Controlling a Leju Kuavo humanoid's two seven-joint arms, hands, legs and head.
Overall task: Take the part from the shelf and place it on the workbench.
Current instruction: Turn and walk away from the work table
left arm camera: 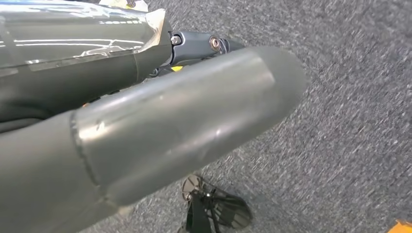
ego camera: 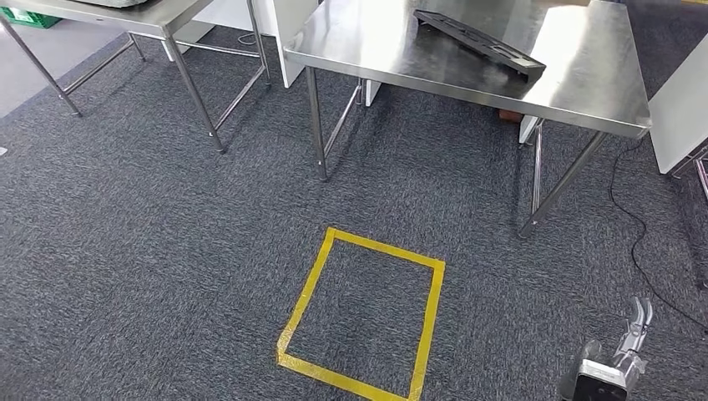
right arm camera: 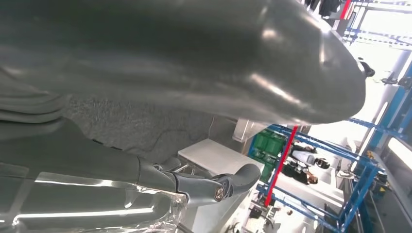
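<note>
A long black part (ego camera: pixel 480 42) lies flat on the steel workbench (ego camera: pixel 576 92) at the back right of the head view. My right hand (ego camera: pixel 622 355) hangs low at the bottom right, far from the bench, fingers stretched out and holding nothing. In the right wrist view the same hand (right arm camera: pixel 194 63) shows a thick thumb and a straight finger (right arm camera: pixel 233 179) with nothing between them. My left hand (left arm camera: pixel 184 111) hangs over the carpet in the left wrist view, thumb and finger (left arm camera: pixel 199 46) apart and empty.
A yellow tape square (ego camera: pixel 367 317) marks the grey carpet in front of the workbench. A second steel table (ego camera: pixel 167 21) stands at the back left. A white cabinet (ego camera: pixel 680 109) and a black cable (ego camera: pixel 634 242) are at the right. Blue shelving (right arm camera: pixel 359 170) stands behind.
</note>
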